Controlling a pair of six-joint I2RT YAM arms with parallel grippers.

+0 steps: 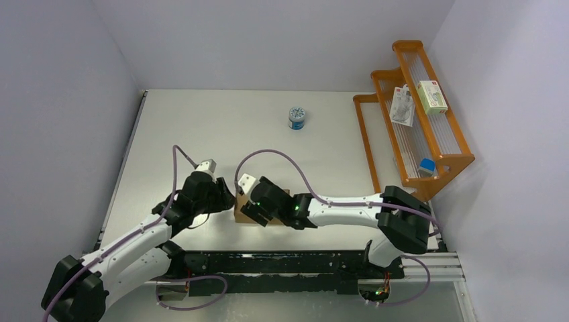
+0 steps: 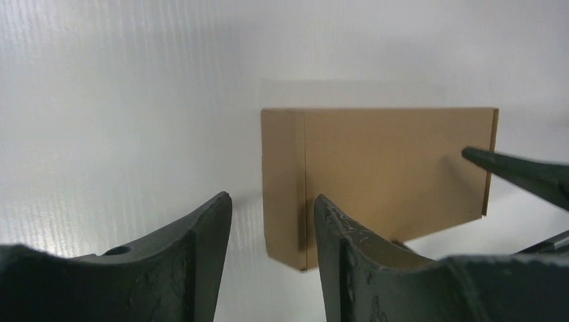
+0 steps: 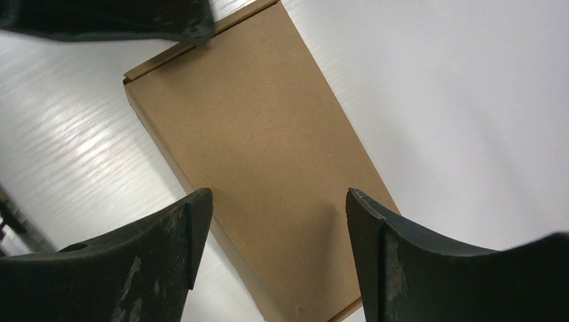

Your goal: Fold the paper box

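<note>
The paper box (image 1: 239, 213) is a small closed brown cardboard oblong lying flat on the white table, between the two grippers and mostly hidden under them. In the left wrist view the box (image 2: 389, 168) lies just beyond my left gripper (image 2: 272, 201), whose jaws are open and empty with the box's left end in line with the gap. In the right wrist view my right gripper (image 3: 278, 194) hovers open over the box (image 3: 262, 134), holding nothing. In the top view the left gripper (image 1: 227, 200) is at the box's left end and the right gripper (image 1: 249, 209) is over its right part.
A blue-and-white round tin (image 1: 297, 118) stands at the back centre. An orange wire rack (image 1: 429, 144) at the right holds white printed packages (image 1: 433, 96) and a small blue item (image 1: 425, 166). A black rail (image 1: 288, 261) runs along the near edge.
</note>
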